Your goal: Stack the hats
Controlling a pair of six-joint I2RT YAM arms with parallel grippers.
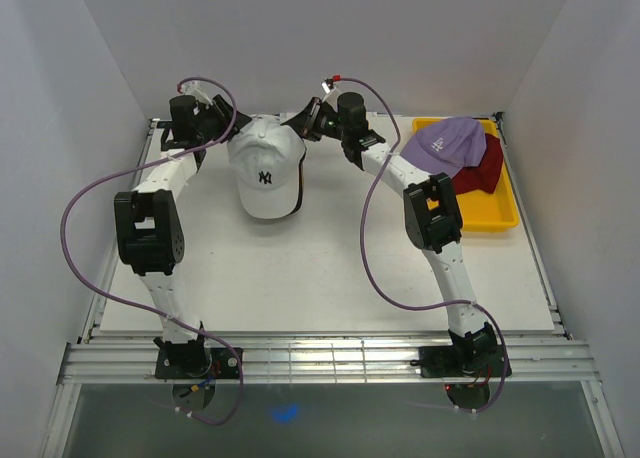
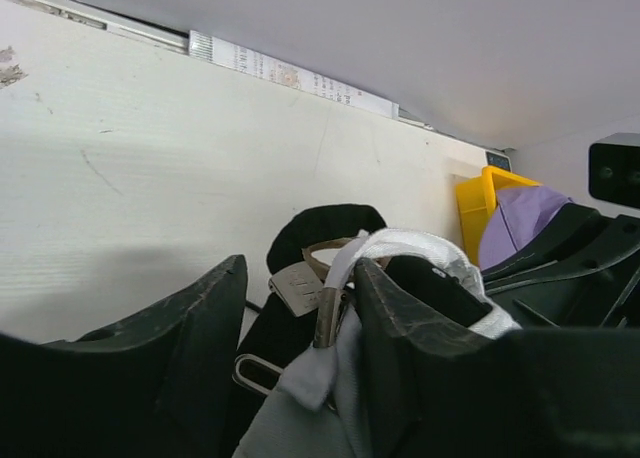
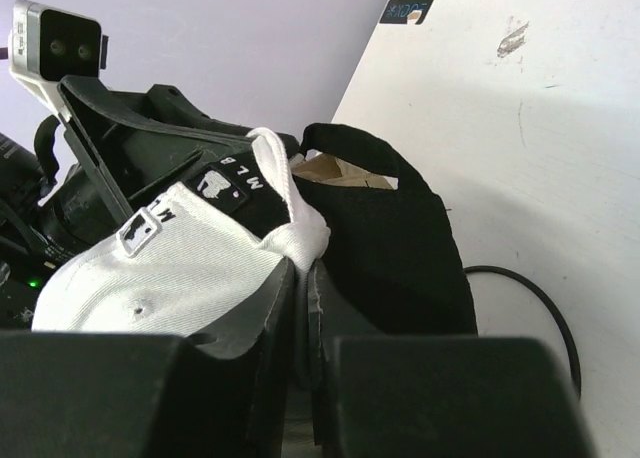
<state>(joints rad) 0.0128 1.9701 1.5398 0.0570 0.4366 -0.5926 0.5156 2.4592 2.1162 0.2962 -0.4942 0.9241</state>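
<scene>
two grippers meet at the rear of the white cap [image 1: 265, 168]: the right gripper [image 3: 303, 278] is closed, pinching its edge, and the left gripper [image 2: 300, 268] stands parted, clamping nothing. the black cap [image 3: 400, 238] lies under the white cap; well right of it, the lavender cap [image 1: 445, 143] rests on the dark red cap [image 1: 487, 168] in the yellow tray [image 1: 495, 216].

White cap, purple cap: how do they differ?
The white cap sits on a black cap held above the table; the lavender cap lies in the yellow tray on a dark red cap. The white cap's logo is dark, the lavender cap's white. Both are baseball caps topping another.
</scene>
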